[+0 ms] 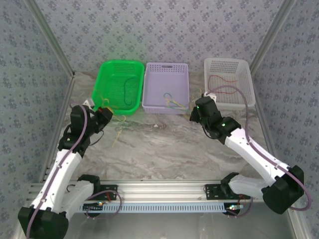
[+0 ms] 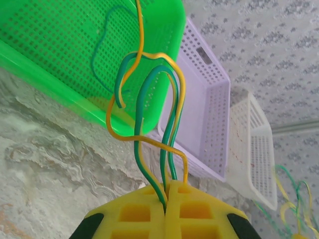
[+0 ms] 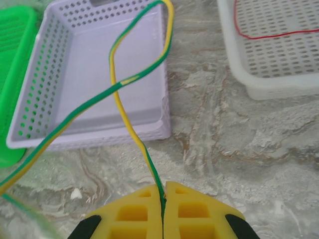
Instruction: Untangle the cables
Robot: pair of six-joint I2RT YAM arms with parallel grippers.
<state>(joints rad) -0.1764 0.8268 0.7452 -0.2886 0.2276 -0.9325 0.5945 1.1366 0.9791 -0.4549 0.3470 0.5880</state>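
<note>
Yellow pads of the left tool [image 2: 165, 199] are clenched on looping yellow and green cables [image 2: 177, 107], that arm bent toward the tabletop's [image 1: 164, 144] far left. The right tool [image 3: 163, 199], its arm stretched toward mid-tabletop, pinches one strand. A green basket [image 1: 115, 69] holds a dark cable [image 1: 136, 94]; a white basket [image 1: 247, 82] holds a red cable [image 1: 224, 88].

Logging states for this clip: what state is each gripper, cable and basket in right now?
Left gripper: shut on looped thin yellow and green wires.
Right gripper: shut on twisted yellow-green wire strand.
Green plastic basket: upright, thin dark wire inside.
Lilac plastic basket: upright.
White plastic basket: upright, thin red wire inside.
</note>
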